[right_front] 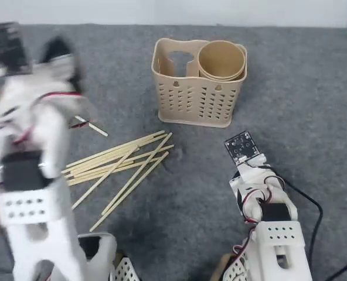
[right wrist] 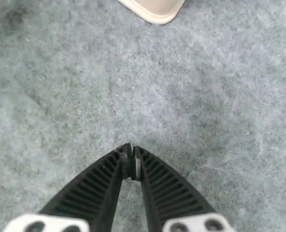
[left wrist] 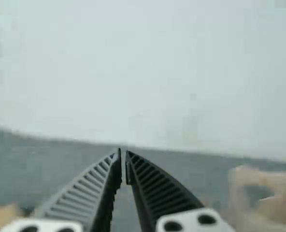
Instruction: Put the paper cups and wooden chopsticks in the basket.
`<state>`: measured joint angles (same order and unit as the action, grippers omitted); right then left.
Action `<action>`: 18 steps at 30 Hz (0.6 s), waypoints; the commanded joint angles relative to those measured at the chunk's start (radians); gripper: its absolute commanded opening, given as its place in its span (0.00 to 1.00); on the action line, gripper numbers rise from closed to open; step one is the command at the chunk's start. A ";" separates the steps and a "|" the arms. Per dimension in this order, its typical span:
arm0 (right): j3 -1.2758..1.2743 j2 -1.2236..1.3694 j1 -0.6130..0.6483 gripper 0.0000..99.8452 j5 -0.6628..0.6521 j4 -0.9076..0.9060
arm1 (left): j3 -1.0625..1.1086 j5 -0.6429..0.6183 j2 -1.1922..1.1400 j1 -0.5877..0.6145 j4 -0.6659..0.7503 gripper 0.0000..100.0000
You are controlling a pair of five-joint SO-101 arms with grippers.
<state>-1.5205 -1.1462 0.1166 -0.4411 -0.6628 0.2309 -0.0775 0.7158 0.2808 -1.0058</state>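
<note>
A beige slotted basket [right_front: 194,96] stands on the grey carpet at the back middle, with stacked brown paper cups [right_front: 221,60] in its right compartment. Several wooden chopsticks [right_front: 121,161] lie scattered on the carpet in front of the basket, toward the left. One more chopstick [right_front: 92,126] lies apart beside the left arm [right_front: 36,123], which is raised and blurred. My left gripper [left wrist: 122,159] is shut and empty, pointing over the carpet toward a pale wall. My right gripper [right wrist: 132,155] is shut and empty, just above bare carpet, short of the basket's corner [right wrist: 155,10].
The right arm [right_front: 267,216] sits at the front right, its wrist board [right_front: 242,146] a little in front of the basket. A dark part of the left arm shows at the far back left. A blurred beige shape [left wrist: 264,193] shows in the left wrist view.
</note>
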 commanded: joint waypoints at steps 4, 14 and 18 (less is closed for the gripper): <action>-0.009 -0.022 -0.005 0.01 -0.020 0.021 | -0.012 0.143 -0.071 0.411 -0.095 0.01; -0.011 -0.022 -0.005 0.01 -0.020 0.015 | -0.018 0.362 -0.493 0.684 -0.094 0.16; -0.011 -0.022 -0.005 0.01 -0.020 0.018 | -0.050 0.505 -0.614 0.723 -0.103 0.17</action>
<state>-1.5420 -1.1462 0.1166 -0.4411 -0.6628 0.2325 0.3399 0.1496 0.9712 -1.1009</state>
